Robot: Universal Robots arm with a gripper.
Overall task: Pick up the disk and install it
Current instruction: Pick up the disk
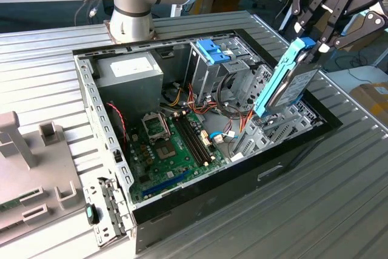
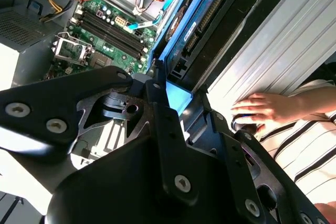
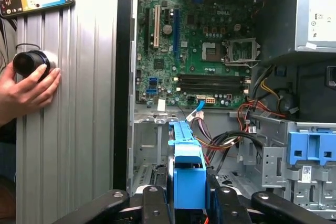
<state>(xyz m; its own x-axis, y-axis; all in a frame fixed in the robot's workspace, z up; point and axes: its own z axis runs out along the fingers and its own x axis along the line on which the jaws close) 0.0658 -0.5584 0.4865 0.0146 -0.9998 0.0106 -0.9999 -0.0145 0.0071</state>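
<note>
**Disk held over the open case**

The hand (image 1: 315, 45) is closed on the upper end of the disk (image 1: 290, 80), one finger on each flat side near the blue end tab. In both wrist views the black fingers sit on either side of the blue carrier frame, and the hand (image 3: 189, 192) shows no gap to it.

The disk hangs steeply tilted, tab end up. It is above the corner of the computer case (image 1: 97, 101) towards the exterior view's right. Its lower end dips towards the grey metal bay inside the case. Whether it touches the metal cannot be told. In the first wrist view the disk (image 3: 187, 150) points along the bare bay floor. In the second wrist view the disk (image 2: 205, 14) shows its connector edge.

The case lies open-side up on the ribbed metal bench (image 1: 339, 198). Inside are:

- the green motherboard (image 1: 170, 144), in the middle;
- the power supply (image 1: 130, 71), at the far corner;
- the blue-topped drive cage (image 1: 212, 53), just beside the disk, towards the exterior view's left.

The arm base (image 1: 133, 4) stands behind the case.

On the bench beside the case, a person's fingers (image 3: 39, 74) rest on a black round knob (image 3: 29, 62). A striped sleeve (image 2: 310, 150) appears in the second wrist view.
</note>
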